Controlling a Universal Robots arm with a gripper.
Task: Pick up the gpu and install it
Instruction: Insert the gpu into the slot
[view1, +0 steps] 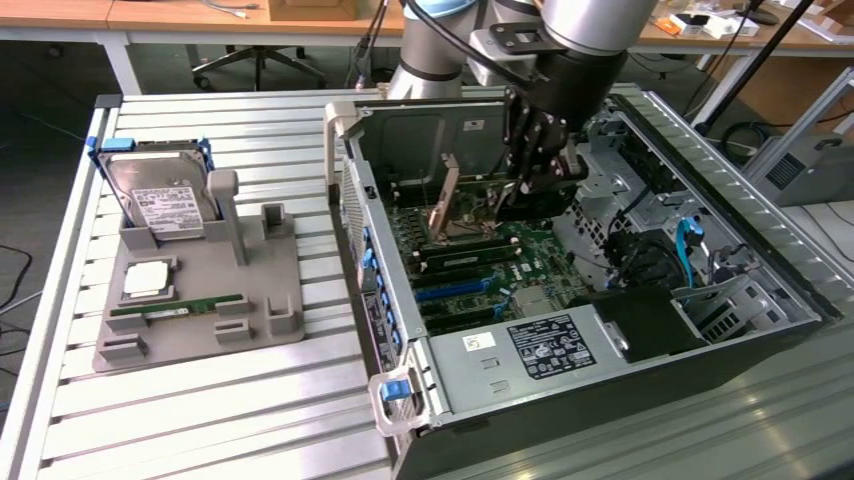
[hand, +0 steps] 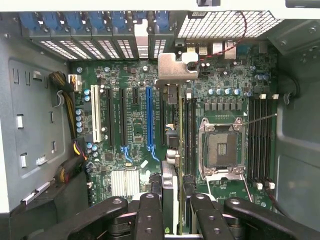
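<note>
Centrally, an open computer case (view1: 587, 300) lies on a slatted worktop (view1: 200, 420). Inside it, above the motherboard (hand: 135, 125), the claw (hand: 175, 205) is clamped on the gpu (hand: 170, 150), held edge-on beside the RAM slots.

Silver arm (view1: 587, 20), black pincer (view1: 534, 178), black cables.

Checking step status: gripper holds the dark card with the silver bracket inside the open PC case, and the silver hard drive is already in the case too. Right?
Not the drive. The exterior view shows the silver hard drive with white label on the grey holder outside the open PC case. The gripper does hold the dark card with silver bracket inside it.
</note>
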